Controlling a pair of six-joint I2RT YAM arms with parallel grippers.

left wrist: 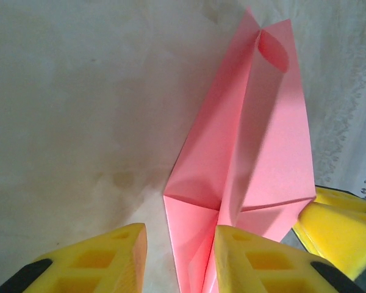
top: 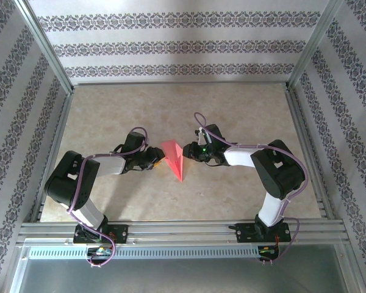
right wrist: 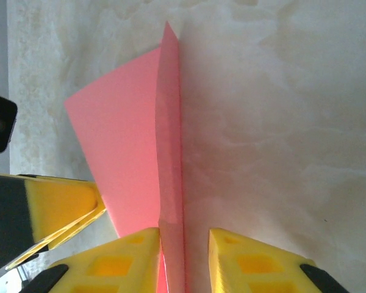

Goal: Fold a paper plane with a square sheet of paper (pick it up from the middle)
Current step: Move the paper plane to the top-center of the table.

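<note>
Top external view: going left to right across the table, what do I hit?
left end effector → paper plane → right end effector

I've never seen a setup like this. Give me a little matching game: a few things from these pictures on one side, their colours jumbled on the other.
Things:
1. paper plane
2. left fingers
3. table
4. back wall

Colours:
A. yellow
B. beige, marbled
C. pink-red
D. white with dark patterned stripes

Pairs: 1-C, 2-A, 3-B, 4-D
</note>
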